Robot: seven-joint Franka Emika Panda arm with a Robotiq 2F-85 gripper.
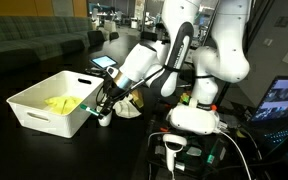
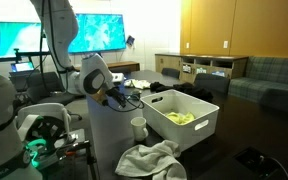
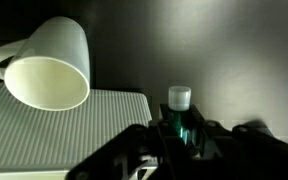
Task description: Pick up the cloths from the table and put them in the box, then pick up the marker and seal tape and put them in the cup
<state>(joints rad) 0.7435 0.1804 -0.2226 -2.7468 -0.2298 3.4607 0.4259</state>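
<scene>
**Holding the marker, with the cup close by**

The hand (image 3: 180,140) pinches a teal marker with a white cap (image 3: 180,108) between its dark fingers, the cap pointing away from the wrist. Just beyond it, to the left, the white ceramic cup (image 3: 46,65) shows its open mouth above the dark surface (image 3: 249,60). The marker step looks to be the one in hand. The next move calls for bringing the marker over that mouth, then spreading the fingers.

In an exterior view a rumpled grey-white cloth (image 2: 149,160) lies near the front edge, outside the white rectangular plastic box (image 2: 202,130). The box holds a crumpled yellow cloth (image 2: 182,118), so the cloth step seems unfinished. I cannot find the seal tape. Far off, bright screens (image 2: 94,30) glow, but no writing or brand is legible on them.
</scene>
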